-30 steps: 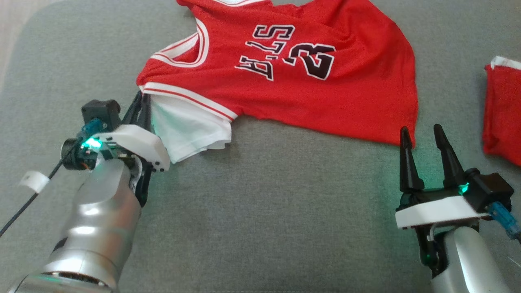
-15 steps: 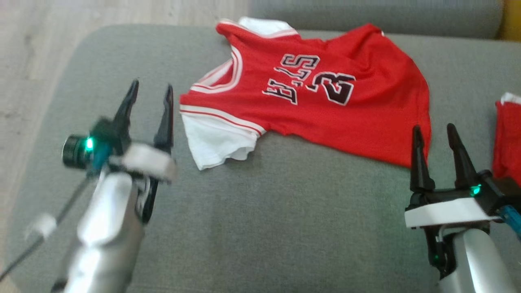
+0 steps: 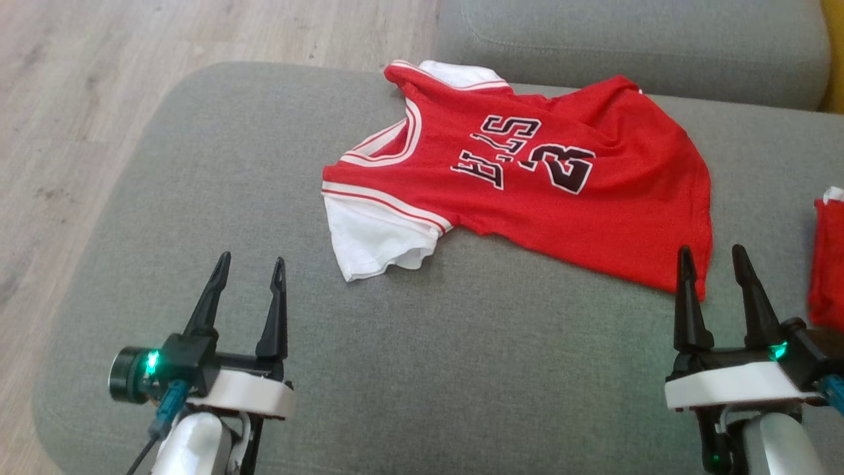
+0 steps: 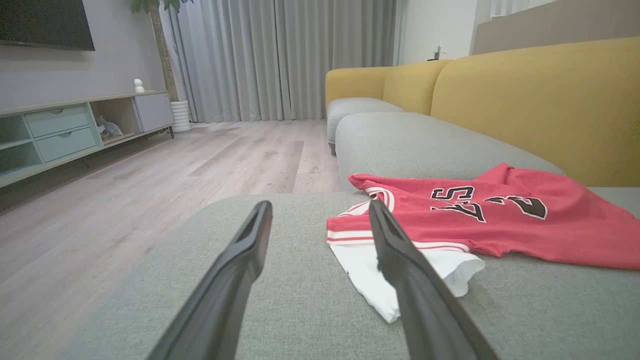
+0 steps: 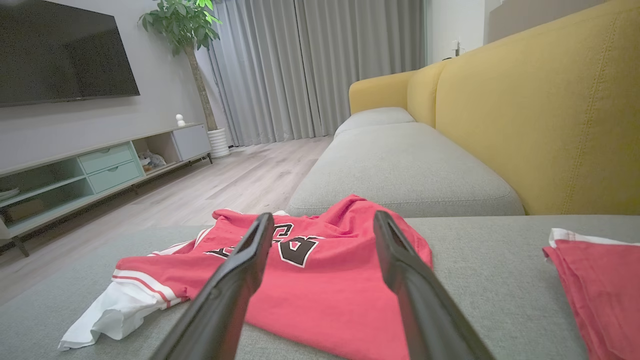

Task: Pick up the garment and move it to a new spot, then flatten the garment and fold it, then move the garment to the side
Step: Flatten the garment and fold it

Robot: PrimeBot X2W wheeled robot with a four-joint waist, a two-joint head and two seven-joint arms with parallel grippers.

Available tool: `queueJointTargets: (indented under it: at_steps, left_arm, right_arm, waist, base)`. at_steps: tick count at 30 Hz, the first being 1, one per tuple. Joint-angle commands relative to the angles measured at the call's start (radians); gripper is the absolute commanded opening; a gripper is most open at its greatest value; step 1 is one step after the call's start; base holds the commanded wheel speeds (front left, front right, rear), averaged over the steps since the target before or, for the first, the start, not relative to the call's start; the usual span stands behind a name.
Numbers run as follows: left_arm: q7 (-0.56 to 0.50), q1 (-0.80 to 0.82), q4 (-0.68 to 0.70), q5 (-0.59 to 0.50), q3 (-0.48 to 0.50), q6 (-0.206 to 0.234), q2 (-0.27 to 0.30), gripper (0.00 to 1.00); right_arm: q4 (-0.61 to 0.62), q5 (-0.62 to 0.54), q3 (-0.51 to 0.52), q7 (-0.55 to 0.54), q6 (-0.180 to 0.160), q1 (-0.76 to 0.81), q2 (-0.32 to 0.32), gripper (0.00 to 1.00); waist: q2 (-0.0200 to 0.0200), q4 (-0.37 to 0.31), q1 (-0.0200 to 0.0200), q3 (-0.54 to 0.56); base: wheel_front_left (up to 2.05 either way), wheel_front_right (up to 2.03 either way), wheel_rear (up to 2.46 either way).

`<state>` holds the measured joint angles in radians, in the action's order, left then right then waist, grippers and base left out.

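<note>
the red jersey (image 3: 527, 178) lies spread on the grey cushion (image 3: 461, 369), toward its far side, with the white sleeve nearest the cushion's middle. bare cushion runs along the near edge (another red cloth (image 3: 827, 264) sits at its right edge). the 2 arms hover over that near edge, pointing across the cushion. the left gripper (image 3: 252, 257) and right gripper (image 3: 711, 247) are spread wide, holding nothing.

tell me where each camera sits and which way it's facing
Head view: on the head, looking down at the red jersey on the grey sofa seat; left gripper and right gripper show, both open.
Left wrist view: on the left wrist, looking along its fingers toward the jersey's white sleeve.
Right wrist view: on the right wrist, looking between its fingers across the jersey.
Shared: both wrist views catch the wood floor.
</note>
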<state>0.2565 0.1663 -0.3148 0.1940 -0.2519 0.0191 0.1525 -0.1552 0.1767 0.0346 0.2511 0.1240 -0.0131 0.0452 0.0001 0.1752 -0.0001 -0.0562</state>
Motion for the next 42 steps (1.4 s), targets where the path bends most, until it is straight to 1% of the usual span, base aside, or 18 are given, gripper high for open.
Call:
queueJointTargets:
  at_steps: [1, 2, 6, 14, 19, 29, 40, 41, 42]
  left_arm:
    - [0.005, 0.037, 0.036, 0.001, 0.045, 0.001, 0.011, 1.0]
    - [0.005, 0.037, 0.036, 0.002, 0.048, -0.001, 0.01, 1.0]
    - [0.002, 0.068, -0.015, 0.002, 0.032, -0.032, 0.011, 1.0]
    - [-0.114, 0.179, -0.196, 0.045, 0.001, -0.093, 0.001, 1.0]
    - [-0.141, 0.244, -0.291, 0.076, -0.005, -0.114, -0.005, 1.0]
    - [-0.152, 0.326, -0.43, 0.096, -0.026, -0.129, -0.007, 1.0]
    - [-0.175, 0.347, -0.504, 0.11, -0.054, -0.138, 0.002, 1.0]
    - [-0.18, 0.35, -0.509, 0.11, -0.06, -0.139, 0.003, 0.89]
    - [-0.185, 0.352, -0.514, 0.111, -0.066, -0.14, 0.005, 0.7]
  right_arm:
    - [0.04, 0.008, -0.024, 0.011, 0.007, -0.028, 0.005, 1.0]
    - [0.041, 0.009, -0.025, 0.011, 0.007, -0.03, 0.005, 1.0]
    - [0.044, 0.01, -0.033, 0.011, 0.007, -0.045, 0.005, 1.0]
    - [0.04, -0.001, -0.048, 0.011, 0.007, -0.07, 0.005, 1.0]
    - [0.041, -0.007, -0.05, 0.011, 0.007, -0.079, 0.005, 1.0]
    - [0.04, -0.005, -0.058, 0.011, 0.007, -0.096, 0.005, 1.0]
    - [0.037, 0.002, -0.059, 0.011, 0.007, -0.101, 0.005, 1.0]
    - [0.037, 0.003, -0.059, 0.011, 0.007, -0.102, 0.005, 1.0]
    - [0.037, 0.004, -0.059, 0.011, 0.007, -0.102, 0.005, 1.0]
  waist:
    - [-0.0001, -0.005, 0.0001, -0.008]
    - [-0.0001, -0.008, 0.0001, -0.013]
    - [-0.0001, -0.024, 0.0001, -0.046]
    - [-0.0001, -0.065, 0.0001, -0.116]
    - [-0.0001, -0.091, 0.0001, -0.155]
    - [-0.0001, -0.126, 0.0001, -0.19]
    - [-0.0001, -0.138, 0.0001, -0.191]
    - [-0.0001, -0.139, 0.0001, -0.192]
    - [-0.0001, -0.139, 0.0001, -0.193]
  base:
    - [0.0, 0.0, 0.0]
    - [0.0, 0.0, 0.0]
    - [0.0, 0.0, 0.0]
    - [0.0, 0.0, 0.0]
    - [0.0, 0.0, 0.0]
    - [0.0, 0.0, 0.0]
    - [0.0, 0.0, 0.0]
    - [0.0, 0.0, 0.0]
    - [0.0, 0.0, 0.0]
